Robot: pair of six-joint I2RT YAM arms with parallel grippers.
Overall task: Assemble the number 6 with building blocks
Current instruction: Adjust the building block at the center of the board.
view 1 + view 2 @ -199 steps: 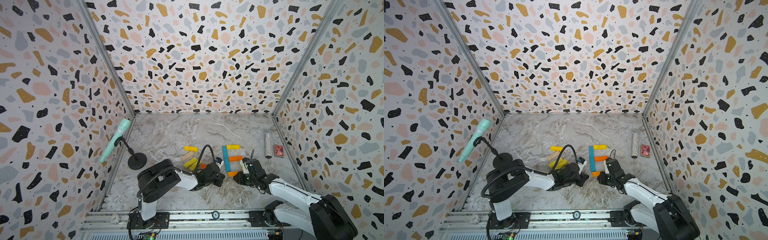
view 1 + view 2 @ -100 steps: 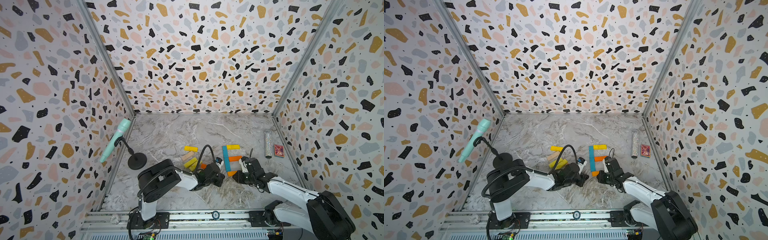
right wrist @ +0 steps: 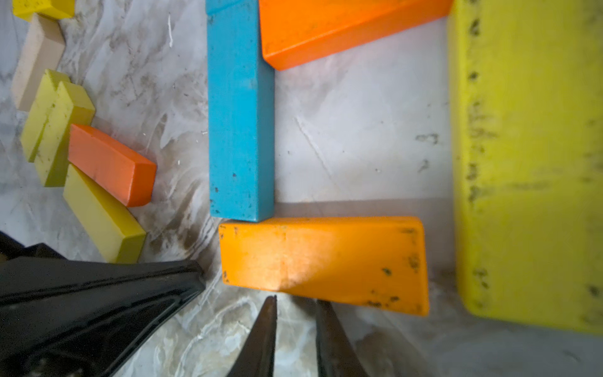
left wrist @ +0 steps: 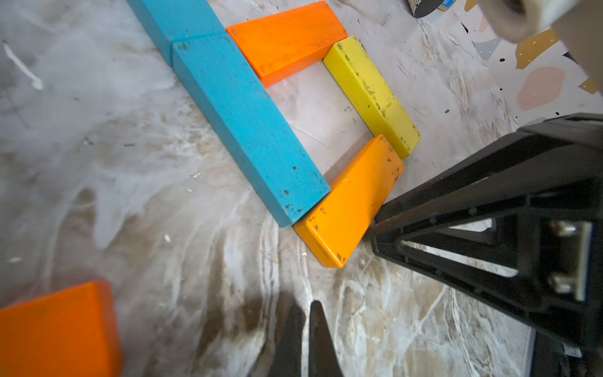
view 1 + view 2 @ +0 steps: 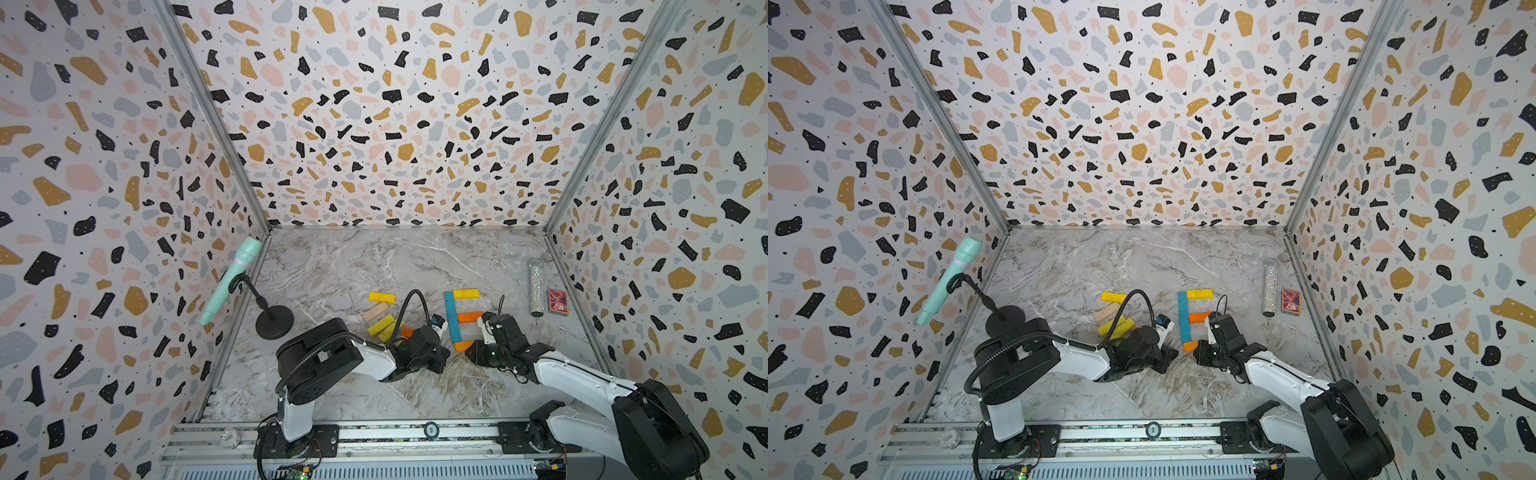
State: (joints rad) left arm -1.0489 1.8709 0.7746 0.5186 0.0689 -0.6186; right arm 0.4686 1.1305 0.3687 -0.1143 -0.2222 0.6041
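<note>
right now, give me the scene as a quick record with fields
figure: blue spine, yellow top block, orange middle block, amber bottom block, yellow side block; loop looks closed
spare blocks: loose cluster near the left pincer
left pincer: shut, empty
right pincer: slightly open, empty, tips by amber bottom block
others: glitter tube, red card box, microphone on stand

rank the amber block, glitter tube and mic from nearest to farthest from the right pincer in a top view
1. amber block: right at the right pincer tips
2. tube: farther back, to the right
3. mic: far off on the left side
</note>
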